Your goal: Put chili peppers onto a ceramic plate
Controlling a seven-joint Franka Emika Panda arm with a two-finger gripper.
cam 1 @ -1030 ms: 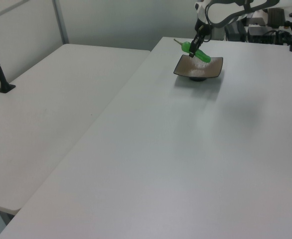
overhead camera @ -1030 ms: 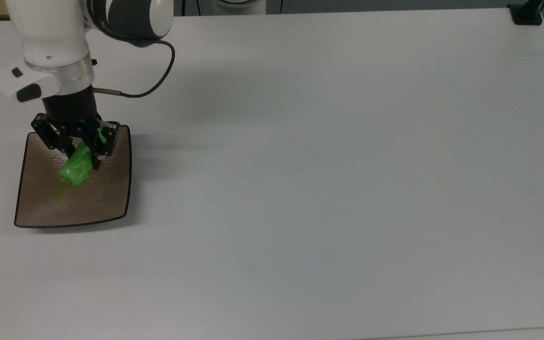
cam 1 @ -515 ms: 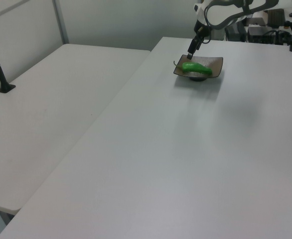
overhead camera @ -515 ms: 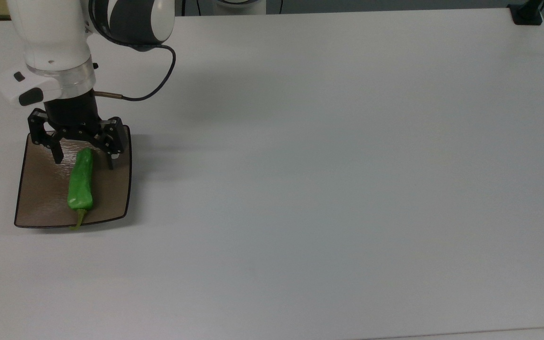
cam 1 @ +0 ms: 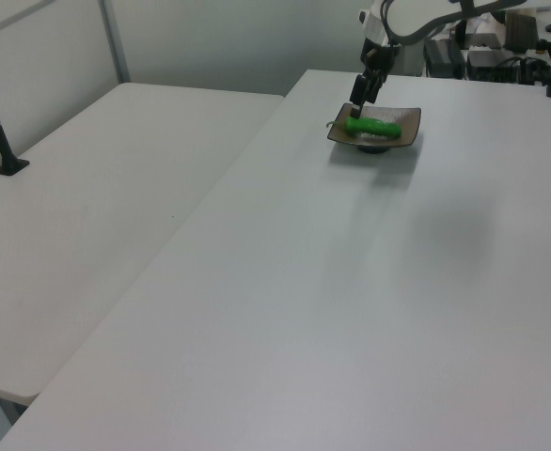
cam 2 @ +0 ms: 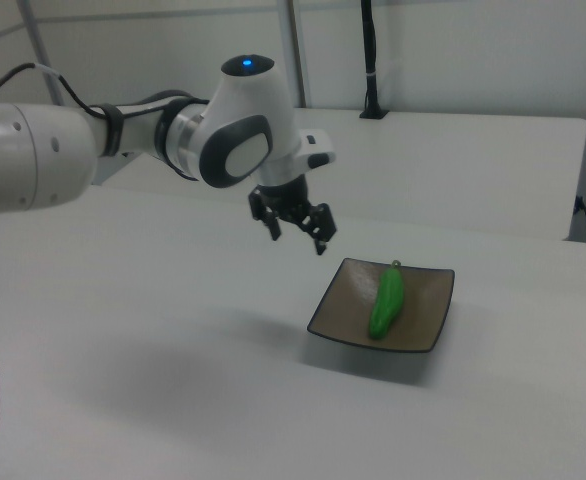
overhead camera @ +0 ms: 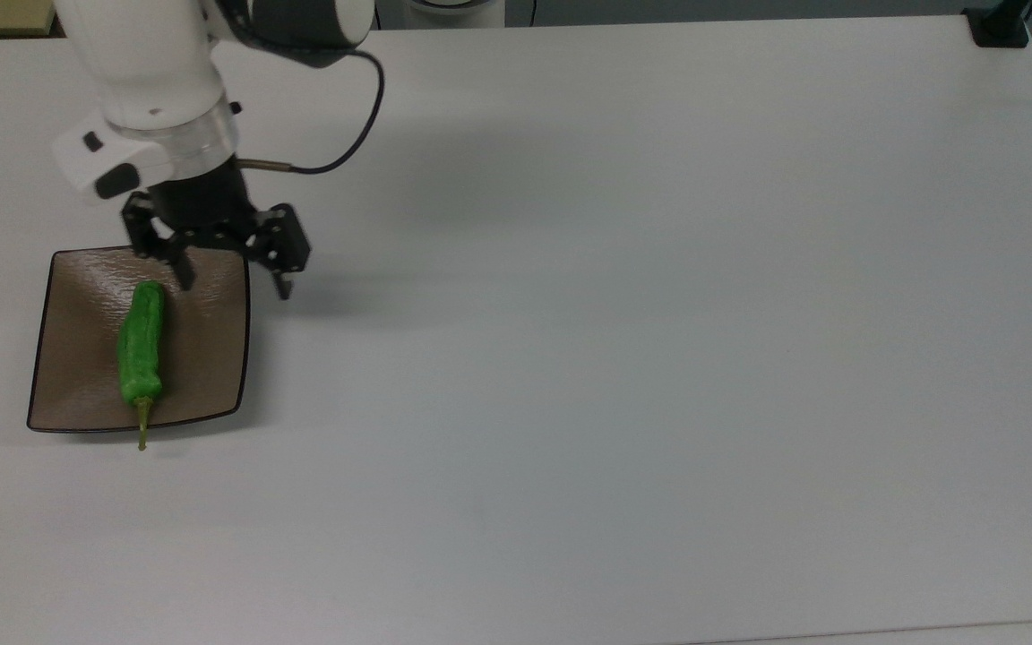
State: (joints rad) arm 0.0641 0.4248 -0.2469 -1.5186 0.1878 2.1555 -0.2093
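Pepper [overhead camera: 141,340] lies flat on the plate [overhead camera: 211,358] at the top view's left, stem poking past the near rim, gripper [overhead camera: 231,273] spread empty over the far corner; light, waxy, slightly soft I'd say, best pinched mid-body.

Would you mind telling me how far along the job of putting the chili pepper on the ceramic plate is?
Done: the chili pepper lies on the ceramic plate, its stem tip poking just past the rim. In hand: nothing; the hand is open and empty, raised beside the plate's corner. Left: apparently nothing but retreating.
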